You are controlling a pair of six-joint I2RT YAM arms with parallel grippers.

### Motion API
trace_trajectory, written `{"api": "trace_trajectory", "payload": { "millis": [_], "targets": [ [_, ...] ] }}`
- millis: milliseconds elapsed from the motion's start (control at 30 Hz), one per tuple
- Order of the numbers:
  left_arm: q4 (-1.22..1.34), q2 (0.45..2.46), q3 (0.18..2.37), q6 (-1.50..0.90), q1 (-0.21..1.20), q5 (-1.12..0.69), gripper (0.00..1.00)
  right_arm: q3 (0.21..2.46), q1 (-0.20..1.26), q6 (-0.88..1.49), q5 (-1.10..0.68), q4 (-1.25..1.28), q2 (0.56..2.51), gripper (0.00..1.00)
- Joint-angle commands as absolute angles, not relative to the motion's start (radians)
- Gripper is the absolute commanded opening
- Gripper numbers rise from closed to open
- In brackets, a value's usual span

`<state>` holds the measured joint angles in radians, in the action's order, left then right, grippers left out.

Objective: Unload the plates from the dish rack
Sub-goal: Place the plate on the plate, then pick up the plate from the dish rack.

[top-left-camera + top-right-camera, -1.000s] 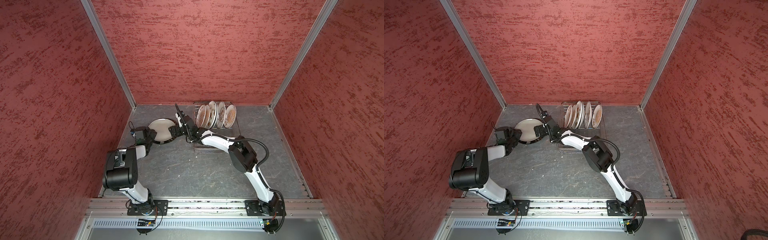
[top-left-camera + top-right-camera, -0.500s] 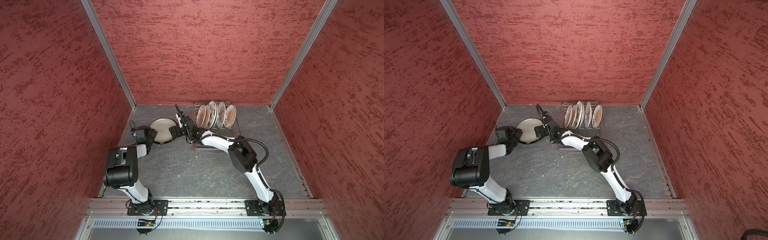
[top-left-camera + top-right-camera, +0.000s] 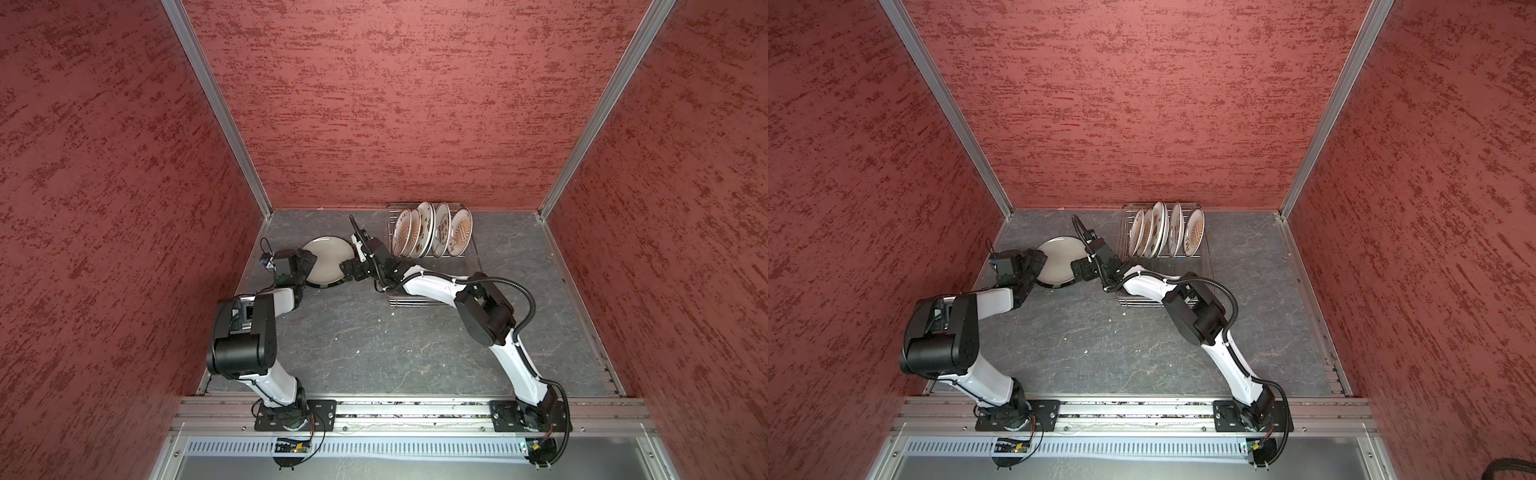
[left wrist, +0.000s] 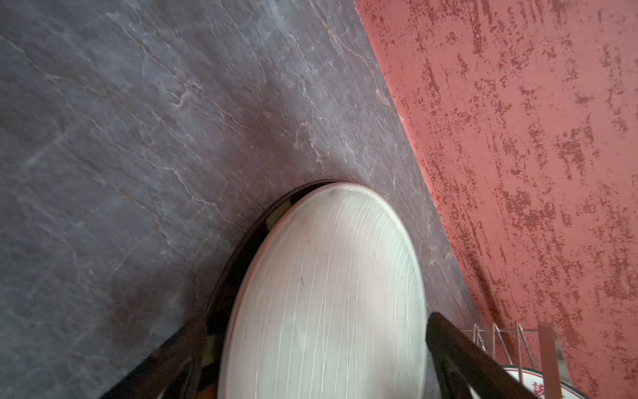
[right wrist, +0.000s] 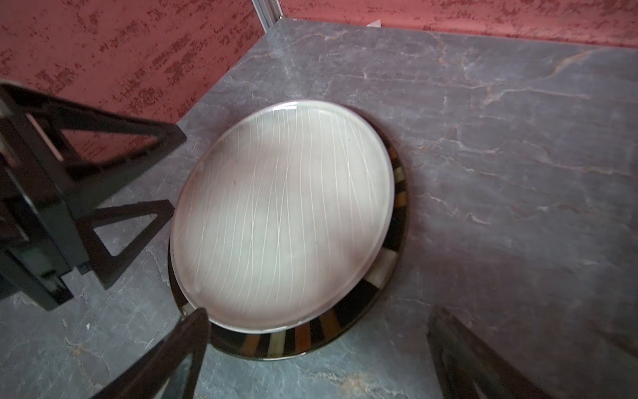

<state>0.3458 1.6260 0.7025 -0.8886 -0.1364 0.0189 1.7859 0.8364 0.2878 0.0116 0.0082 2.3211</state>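
Five plates (image 3: 424,227) stand upright in the dish rack (image 3: 454,262).

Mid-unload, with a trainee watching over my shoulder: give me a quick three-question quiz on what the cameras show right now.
1. True or false: the white plate lies on top of a dark striped plate on the table.
2. How many plates stand upright in the rack?
3. The left gripper is: A) open, B) shut on the white plate, C) shut on a plate in the rack.
Key: 1 true; 2 five; 3 A.
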Motion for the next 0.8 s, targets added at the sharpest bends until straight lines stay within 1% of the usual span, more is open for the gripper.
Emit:
{"api": "trace_trajectory", "payload": {
  "millis": [0, 67, 200, 467, 567, 667, 767],
  "targets": [
    [0.339, 1.580, 0.694, -0.872, -0.167, 0.003, 0.99, 1.796, 0.847, 0.221, 0.029, -0.008, 2.230, 0.99],
    [0.331, 1.559, 0.689, -0.873, -0.167, -0.006, 1.00, 1.785, 0.848, 0.206, 0.053, -0.014, 2.206, 0.99],
    [0.296, 1.502, 0.678, -0.870, -0.171, 0.031, 0.99, 1.760, 0.851, 0.192, 0.067, -0.009, 2.161, 0.99],
    [0.320, 1.291, 0.594, -0.859, -0.153, -0.021, 0.99, 1.664, 0.861, 0.127, 0.117, 0.019, 2.011, 0.99],
    [0.326, 1.182, 0.557, -0.819, -0.107, -0.045, 1.00, 1.595, 0.861, 0.121, 0.169, 0.042, 1.935, 0.99],
    [0.253, 1.081, 0.568, -0.757, -0.026, -0.039, 0.99, 1.536, 0.861, 0.148, 0.247, 0.039, 1.859, 0.99],
    [0.255, 1.006, 0.560, -0.721, 0.056, -0.092, 0.99, 1.484, 0.861, 0.188, 0.316, 0.020, 1.793, 0.99]
  ]
}}
